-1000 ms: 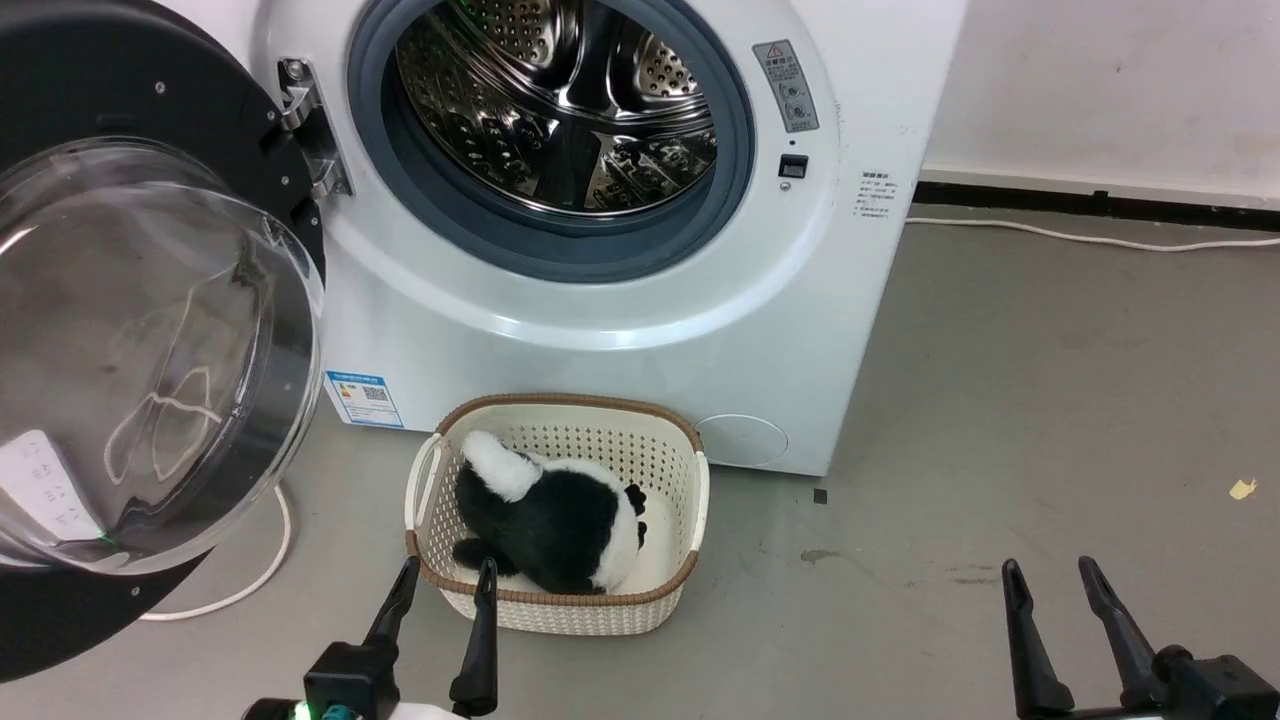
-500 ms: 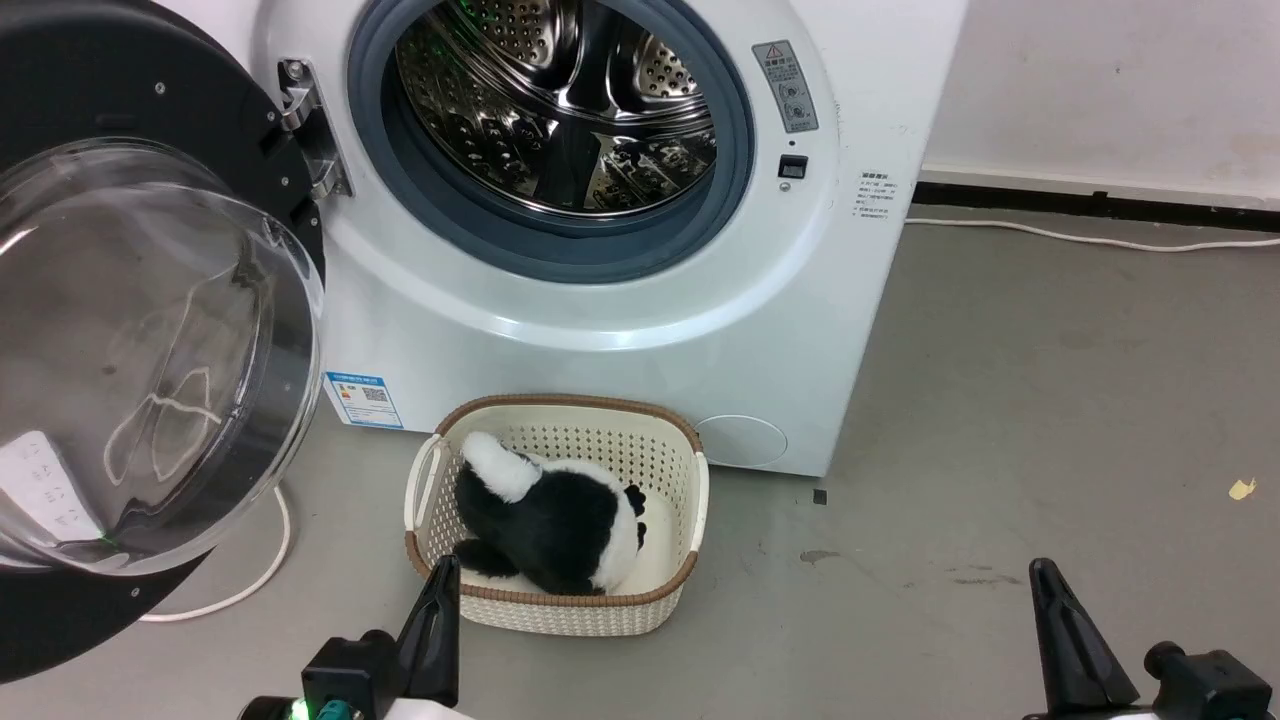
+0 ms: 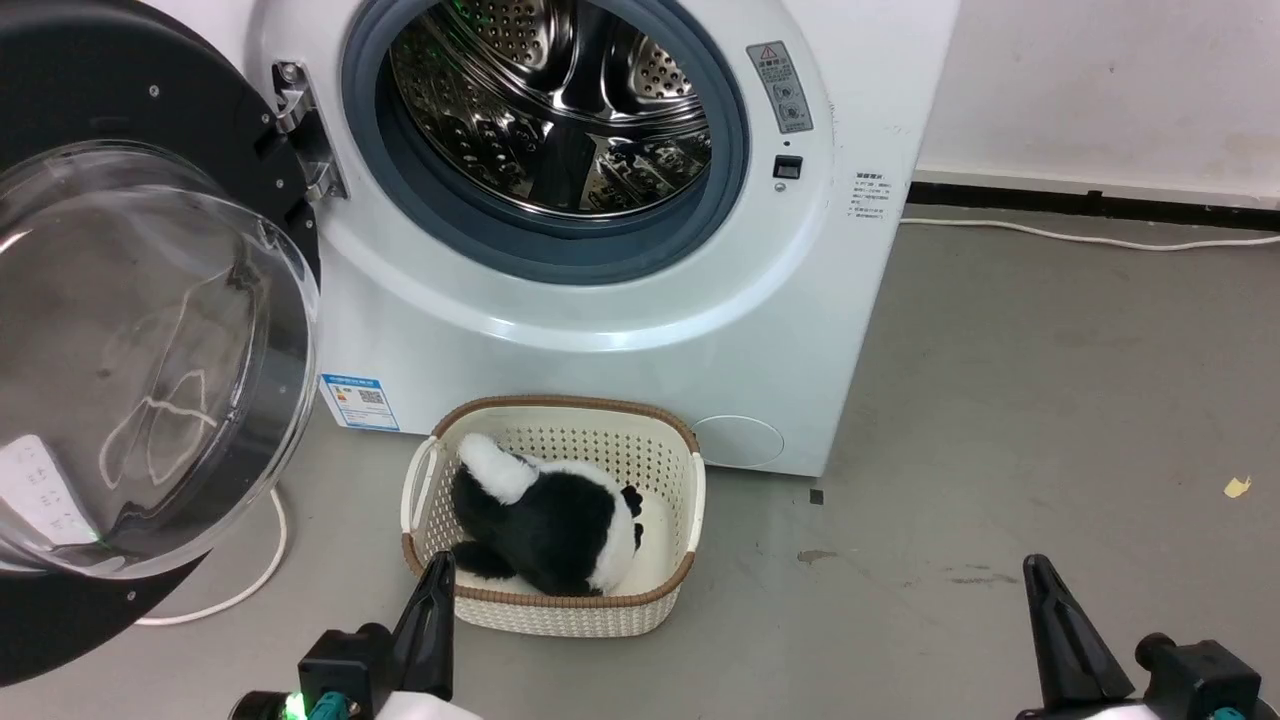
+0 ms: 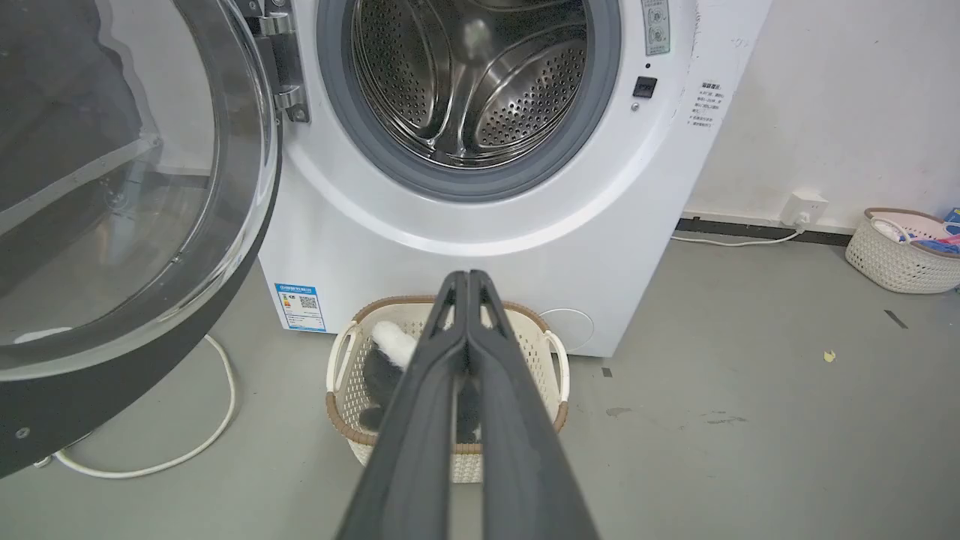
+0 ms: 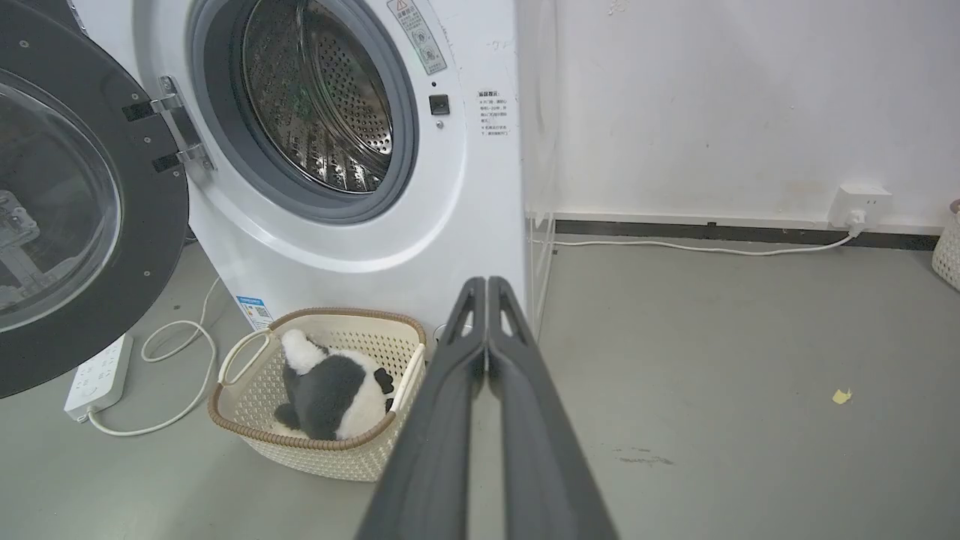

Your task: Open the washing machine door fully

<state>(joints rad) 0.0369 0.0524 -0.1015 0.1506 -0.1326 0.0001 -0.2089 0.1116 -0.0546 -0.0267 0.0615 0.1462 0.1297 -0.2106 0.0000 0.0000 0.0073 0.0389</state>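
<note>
Door: I see the big round glossy black washing machine door with its bulging clear glass bowl (image 3: 130,350) swung out on its metal hinge (image 3: 300,130) to the left of the drum opening, bowl side facing me.
Machine: the white front-loading washing machine (image 3: 600,330) stands against the wall, its perforated steel drum (image 3: 550,100) and grey-blue rubber gasket (image 3: 560,255) fully exposed.
In the way: a cream perforated plastic basket with a brown woven rim (image 3: 570,403) sits on the grey floor just in front of the machine, below the opening. It holds a black-and-white plush toy (image 3: 545,525). From the head view it lies between my left gripper and the machine.
Floor, left: a white cable (image 3: 255,575) loops under the door's lower edge, and the right wrist view shows it running to a white power strip (image 5: 97,379).
Floor, right: a small yellow scrap (image 3: 1238,487) lies well apart from everything.
Far right: a second pale woven basket with clothes (image 4: 900,251) sits by the wall, near a white wall socket (image 4: 802,208).
Left gripper (image 3: 436,580): low at the basket's near rim, fingers pressed together on nothing, pointing at the machine, touching neither door nor basket that I can tell.
Right gripper (image 3: 1042,585): low at the right over bare floor, fingers likewise together and empty, well apart from the door.
</note>
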